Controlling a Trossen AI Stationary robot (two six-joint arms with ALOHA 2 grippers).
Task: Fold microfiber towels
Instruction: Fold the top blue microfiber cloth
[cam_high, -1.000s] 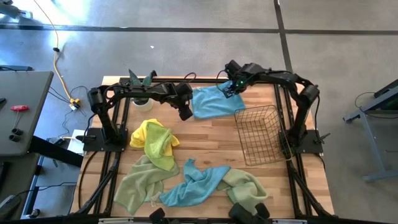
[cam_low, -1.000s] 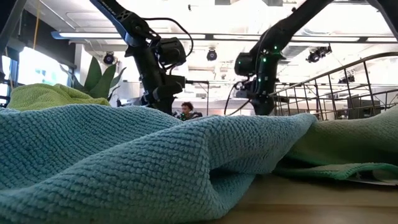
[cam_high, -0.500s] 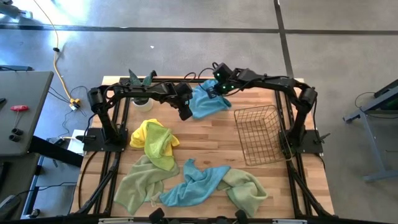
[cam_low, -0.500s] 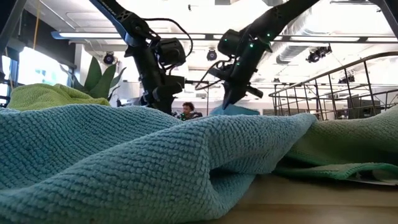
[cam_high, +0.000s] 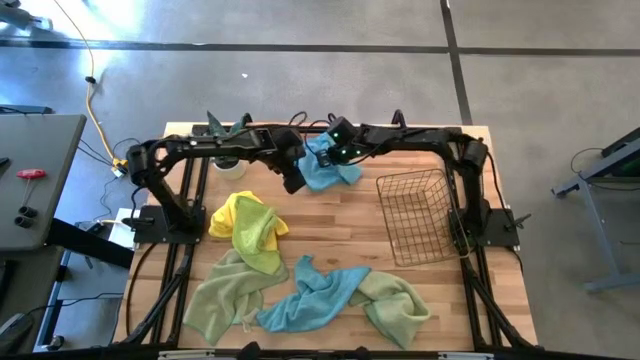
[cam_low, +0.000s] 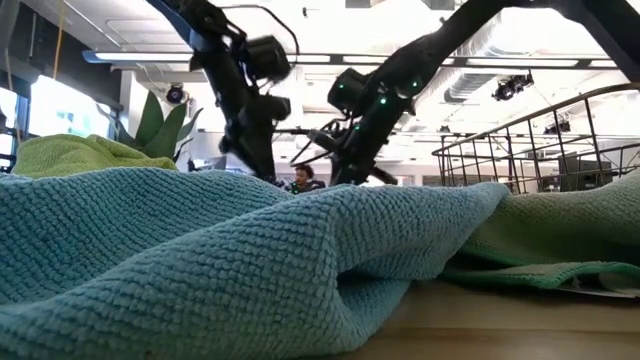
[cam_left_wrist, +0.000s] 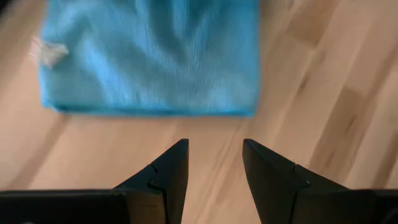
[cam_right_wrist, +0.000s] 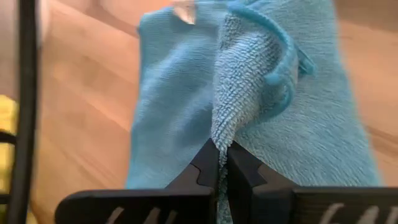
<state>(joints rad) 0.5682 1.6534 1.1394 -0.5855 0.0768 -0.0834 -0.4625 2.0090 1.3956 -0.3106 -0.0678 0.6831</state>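
Right gripper (cam_right_wrist: 222, 163) is clamped on a pinched fold of the blue towel (cam_high: 325, 165), far side of the table from the yellow towel (cam_high: 245, 222), beside the wire basket (cam_high: 420, 215). Left gripper (cam_left_wrist: 214, 163) hangs over bare wood just short of that towel's folded edge, fingers (cam_left_wrist: 168, 168) parted, nothing between them.

No readable writing anywhere. Only marking: a small pale tag (cam_left_wrist: 46, 53) at one corner of the blue towel, text not legible.

View differences:
- High view alone gives the layout: yellow towel with a lime one, a pale green towel (cam_high: 225, 300), a second blue towel (cam_high: 315, 300) and another green towel (cam_high: 400, 305) the first two left of the basket, the others in a row along the near edge; potted plant (cam_high: 225, 130) at the far edge behind the left arm.
- Right wrist view alone shows the grip: cloth bunched right at the closed tips.
- Left wrist view alone shows the gap between the left fingers and the towel edge.
- Low view is mostly blocked by the near blue and green cloths; both arms dark behind, a person far back in the room.
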